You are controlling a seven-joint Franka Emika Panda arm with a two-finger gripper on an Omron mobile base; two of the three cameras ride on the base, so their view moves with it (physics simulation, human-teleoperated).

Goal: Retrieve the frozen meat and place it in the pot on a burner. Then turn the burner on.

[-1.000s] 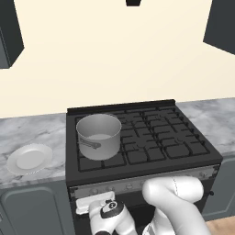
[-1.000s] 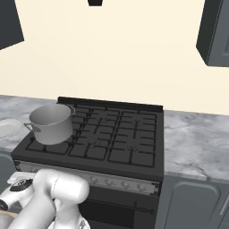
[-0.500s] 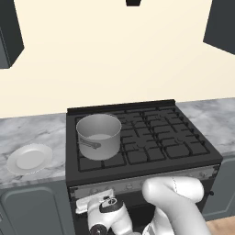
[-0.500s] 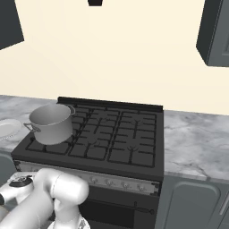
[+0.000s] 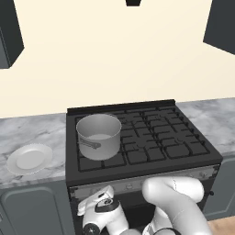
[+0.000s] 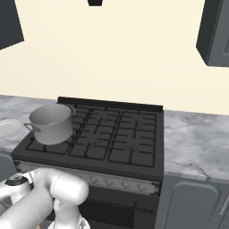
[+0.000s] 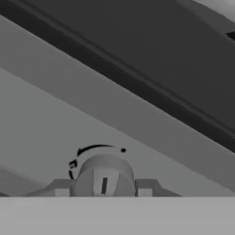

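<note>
The grey metal pot (image 5: 98, 136) (image 6: 50, 123) stands on the front-left burner (image 5: 115, 160) (image 6: 60, 147) of the dark stove. Its inside shows a pale bottom; the frozen meat is hidden from view. My gripper (image 7: 104, 188) is low, at the stove's front panel, below the pot's corner (image 5: 97, 200). In the hand view a round grey knob (image 7: 104, 174) sits between the two fingertips (image 7: 62, 188), which press against it from both sides. The gripper is shut on this knob.
A round white plate (image 5: 30, 158) (image 6: 8, 129) lies on the marble counter left of the stove. More knobs run along the front panel (image 6: 116, 183). Marble counter (image 6: 192, 143) continues to the right, dark cabinets hang above.
The hand has turned at the same knob on the stove's front panel, its right end tilting up. Pot and plate stay where they were.
</note>
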